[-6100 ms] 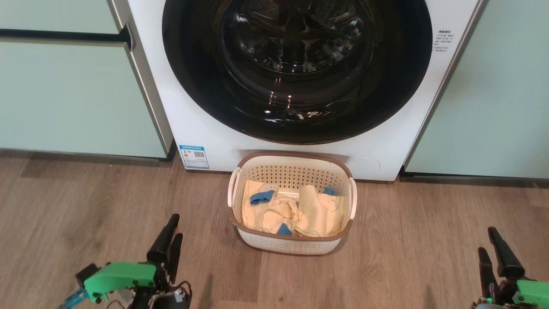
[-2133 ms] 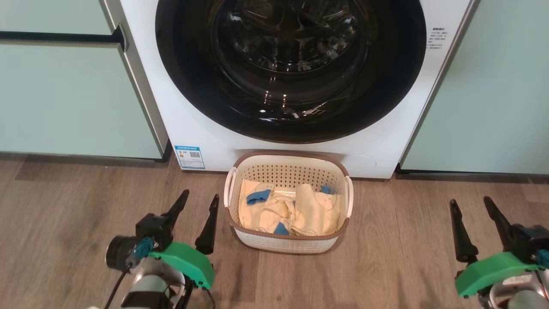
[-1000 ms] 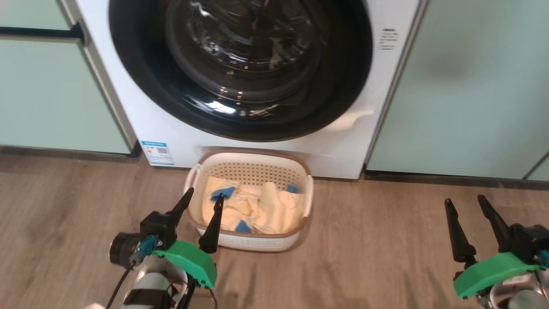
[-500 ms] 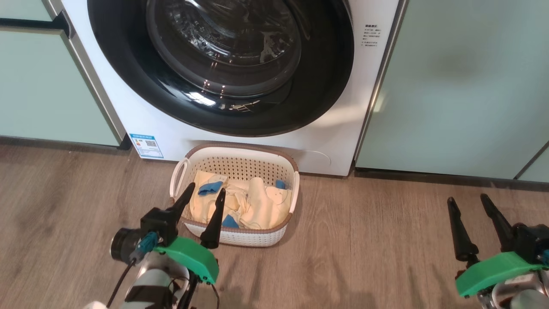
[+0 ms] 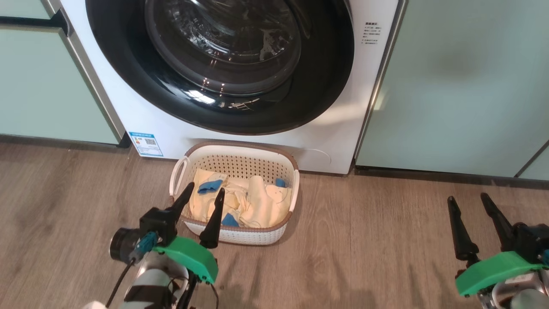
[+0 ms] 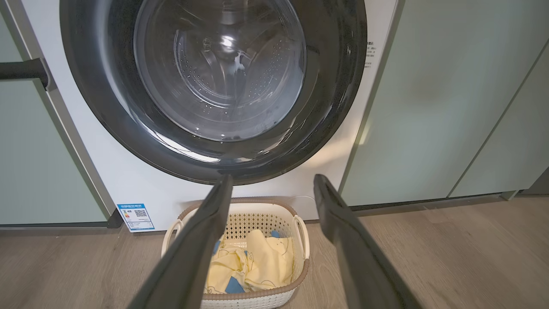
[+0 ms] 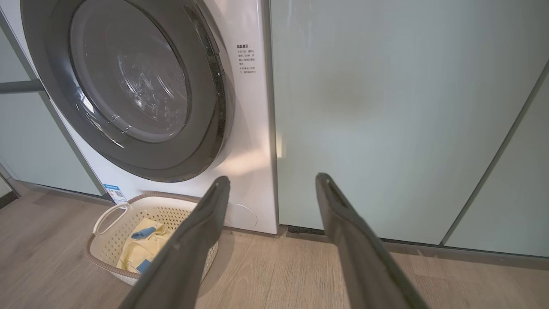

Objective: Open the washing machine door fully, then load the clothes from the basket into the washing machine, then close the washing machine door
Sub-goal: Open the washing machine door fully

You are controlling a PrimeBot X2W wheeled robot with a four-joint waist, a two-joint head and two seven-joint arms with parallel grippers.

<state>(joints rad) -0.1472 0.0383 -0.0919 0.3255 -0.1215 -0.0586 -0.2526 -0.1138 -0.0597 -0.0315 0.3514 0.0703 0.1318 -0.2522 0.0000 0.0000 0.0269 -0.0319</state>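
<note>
item 1. big white front-loading washing machine [image 5: 339, 137], set between pale green cabinet panels [image 5: 450, 86] on a grey-brown wood-grain floor [image 5: 364, 240]. a small blue sticker [image 5: 146, 143] is carried at its lower left corner, and a block of small printed text [image 5: 371, 33] at its upper right.

item 2. large round door [image 5: 218, 56] with a wide glossy black rim and a bulging clear glass bowl. it is shut flat against the machine front. the perforated steel drum [image 6: 214, 81] is seen through the glass in the left wrist view.

item 3. small rectangular cream plastic basket [image 5: 246, 236] with perforated sides, brown rim and white side handles. it is placed on the floor directly in front of the machine, below the door, with its back edge close to the machine's base.

item 4. soft pale yellow garments [image 5: 253, 206] with bright blue patches, heaped loosely inside the basket.

item 5. left gripper [image 5: 206, 188], two long dark fingers on a green plastic mount [image 5: 188, 257]. the fingers are spread wide and nothing is held between them. in the head view they are seen across the basket's near left corner. in the left wrist view the basket is framed between them, lower down and apart.

item 6. right gripper [image 5: 466, 197], of the same build. the fingers are spread wide and nothing is held. it is poised over the floor well to the right of the basket, pointed at the cabinet panel beside the machine's right edge.
</note>
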